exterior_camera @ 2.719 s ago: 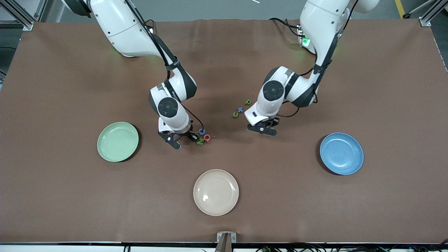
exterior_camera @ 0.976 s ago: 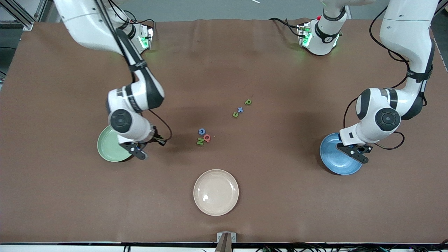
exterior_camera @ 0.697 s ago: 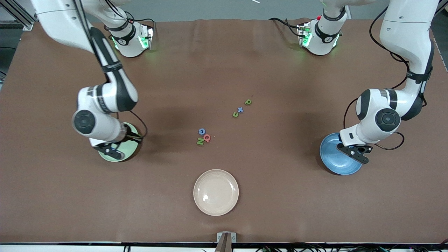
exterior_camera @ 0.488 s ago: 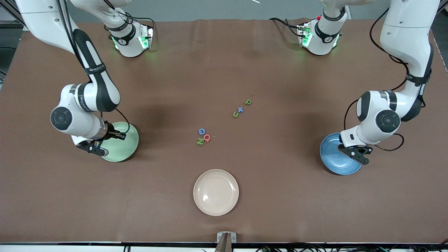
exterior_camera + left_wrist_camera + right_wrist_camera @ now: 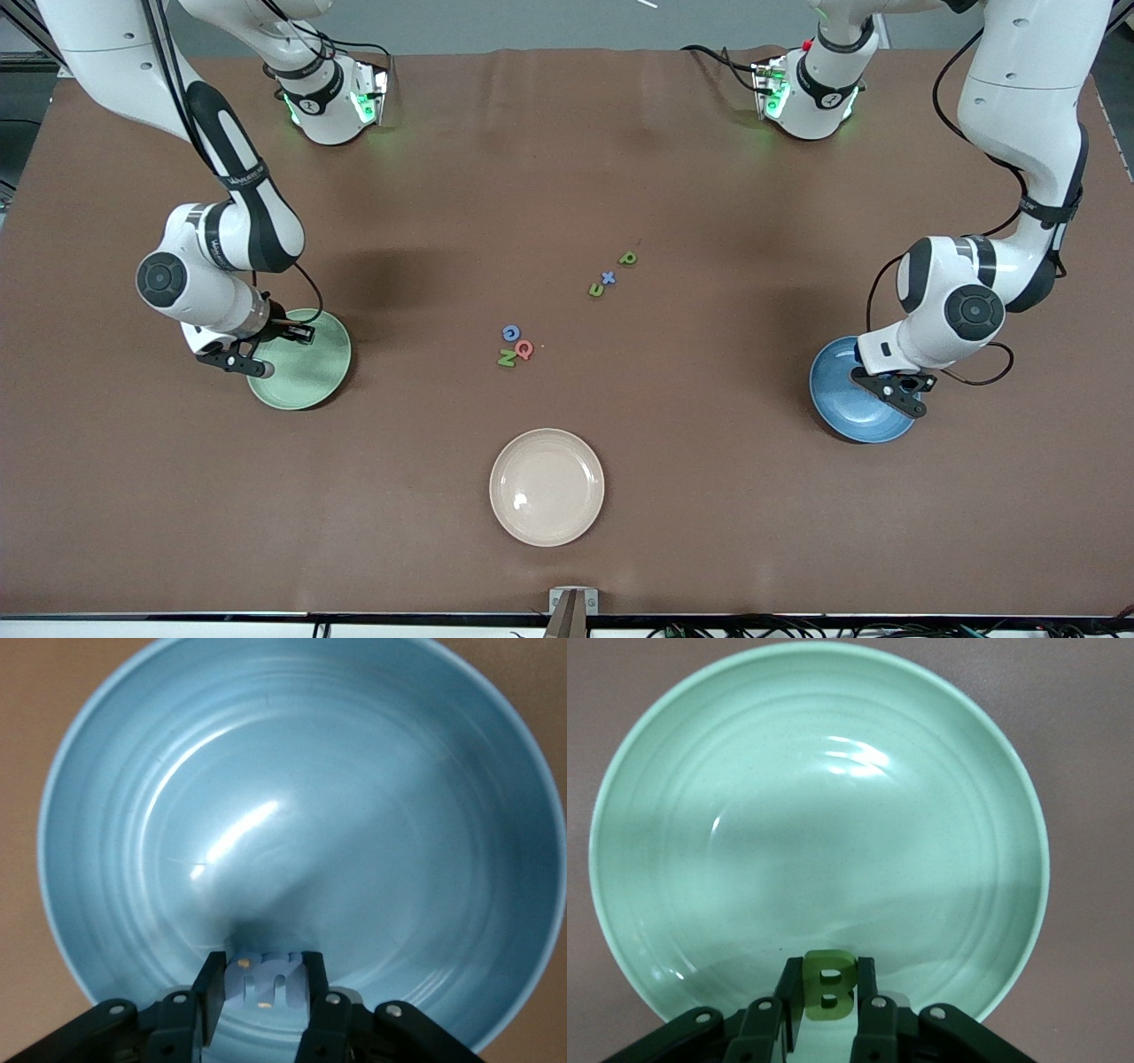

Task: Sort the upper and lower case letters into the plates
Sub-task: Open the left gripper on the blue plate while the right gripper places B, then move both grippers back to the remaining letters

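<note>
Both carried letters brought over their plates, release pending.

The right pincer (image 5: 237,361), clamped on the green B (image 5: 827,984), has been carried from the bench centre to the mint green plate (image 5: 312,377); the left pincer (image 5: 893,393), clamped on the blue m (image 5: 266,978), is held over the blue plate (image 5: 846,412). Six letters, G, Q, N (image 5: 507,359) and u, x, p (image 5: 627,259), are left mid-bench, unsorted.

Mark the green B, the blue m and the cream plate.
green B (image 5: 827,987), right wrist view, on the letter's face between the right gripper's fingers.
blue m (image 5: 266,977), left wrist view, on its middle arch.
cream plate (image 5: 547,487), front view, on its bare middle.
</note>
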Action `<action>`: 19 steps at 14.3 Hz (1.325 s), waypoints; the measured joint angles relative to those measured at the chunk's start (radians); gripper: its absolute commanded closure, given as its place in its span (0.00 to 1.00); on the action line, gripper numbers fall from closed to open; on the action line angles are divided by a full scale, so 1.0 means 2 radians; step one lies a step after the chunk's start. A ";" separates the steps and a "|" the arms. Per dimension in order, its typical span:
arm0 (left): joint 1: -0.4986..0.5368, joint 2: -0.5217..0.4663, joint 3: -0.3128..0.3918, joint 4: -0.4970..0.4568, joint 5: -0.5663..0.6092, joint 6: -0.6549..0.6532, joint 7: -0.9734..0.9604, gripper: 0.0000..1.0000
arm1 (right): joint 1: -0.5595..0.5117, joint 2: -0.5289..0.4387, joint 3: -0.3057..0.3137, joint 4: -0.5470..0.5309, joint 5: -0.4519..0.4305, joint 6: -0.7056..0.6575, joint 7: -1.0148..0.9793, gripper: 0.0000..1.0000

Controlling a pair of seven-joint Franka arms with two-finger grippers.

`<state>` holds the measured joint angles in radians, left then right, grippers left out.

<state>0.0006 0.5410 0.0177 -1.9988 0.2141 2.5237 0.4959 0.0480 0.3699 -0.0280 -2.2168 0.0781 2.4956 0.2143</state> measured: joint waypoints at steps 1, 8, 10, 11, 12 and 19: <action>0.000 0.000 0.000 0.000 0.000 0.000 0.000 0.53 | 0.000 0.000 0.000 -0.003 0.000 0.005 0.000 0.98; 0.000 -0.011 -0.005 0.009 0.000 -0.006 0.003 0.00 | 0.000 0.001 0.002 -0.007 0.000 0.014 -0.001 0.10; 0.001 -0.033 -0.021 0.019 -0.007 -0.043 -0.001 0.00 | 0.000 0.003 0.002 -0.007 0.000 0.017 -0.001 0.00; 0.000 -0.045 -0.032 0.024 -0.018 -0.067 -0.011 0.00 | 0.000 0.003 0.002 -0.006 0.000 0.018 -0.001 0.00; 0.000 -0.057 -0.045 0.029 -0.030 -0.091 -0.026 0.00 | 0.000 0.003 0.003 -0.004 0.000 0.018 -0.002 0.00; -0.002 -0.144 -0.189 0.037 -0.074 -0.226 -0.297 0.00 | 0.067 0.000 0.015 0.096 0.001 -0.101 0.141 0.00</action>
<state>-0.0033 0.2530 -0.3602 -1.9243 0.0656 2.0717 -0.0982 0.1819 0.3698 0.0019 -2.0249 0.0807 2.2944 0.4958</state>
